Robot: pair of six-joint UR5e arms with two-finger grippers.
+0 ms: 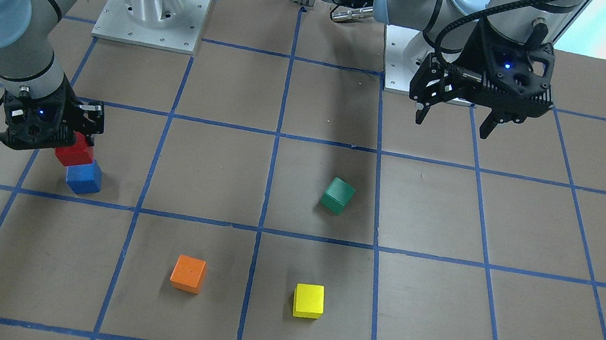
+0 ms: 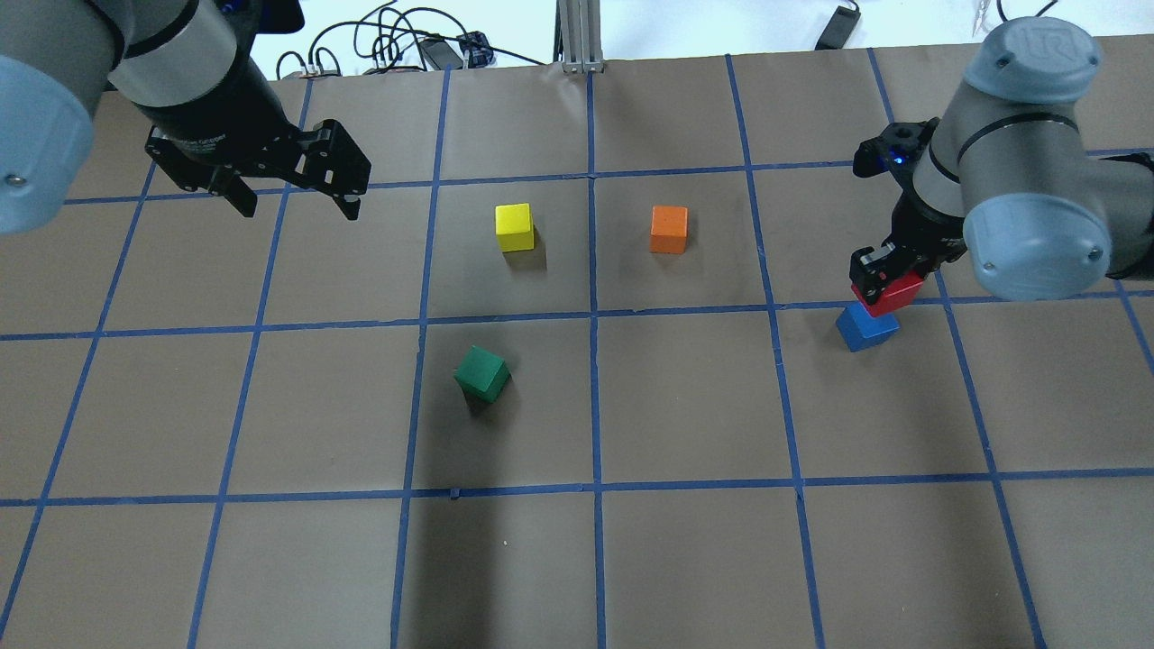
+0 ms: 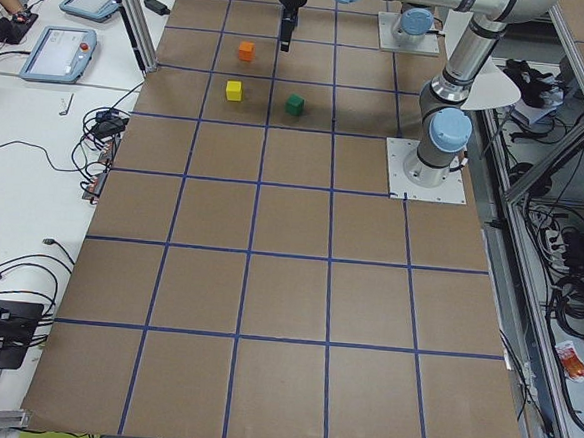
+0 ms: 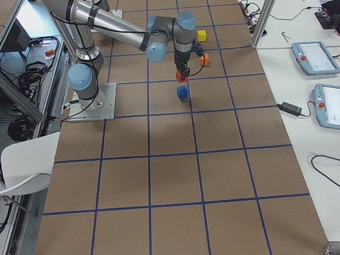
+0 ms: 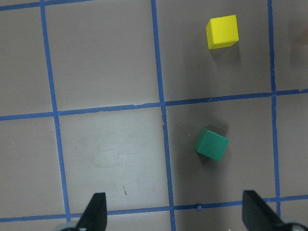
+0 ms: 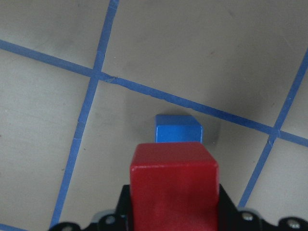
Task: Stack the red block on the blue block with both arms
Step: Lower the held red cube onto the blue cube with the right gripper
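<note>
Red block (image 1: 76, 153) is clamped in the right gripper (image 1: 74, 141), far over on the front-facing view's left. Blue block (image 1: 84, 177) sits on the table (image 1: 498, 322) right under it. The two overlap from this angle, so contact can't be judged here. Left gripper (image 1: 455, 125) hangs in the air near its base, fingers spread, nothing between them. Green block (image 1: 337, 195) is near mid-table, askew to the tape grid (image 1: 266, 188). Orange block (image 1: 188, 273) and yellow block (image 1: 309, 301) lie side by side, apart, one row nearer the camera.

Overhead: same layout, mirrored. Red is in the right gripper at right, its lower edge overlapping blue's top. Left gripper is wide apart and empty at upper left, well clear of all blocks.

Exterior left: the near arm's gripper points down near orange. Red and blue are too small to make out. Yellow and green are visible.

Exterior right: best view for height. Red is in the near arm's gripper with a visible strip of table between it and blue below, so they're not touching. They're roughly in line vertically.

Left wrist: fingertips at the bottom corners, wide apart, only table between them. Green and yellow are ahead.

Right wrist: red fills the gap between the fingers, pinched from both sides. Blue is lower down, its near part covered by red, just short of a tape line.
</note>
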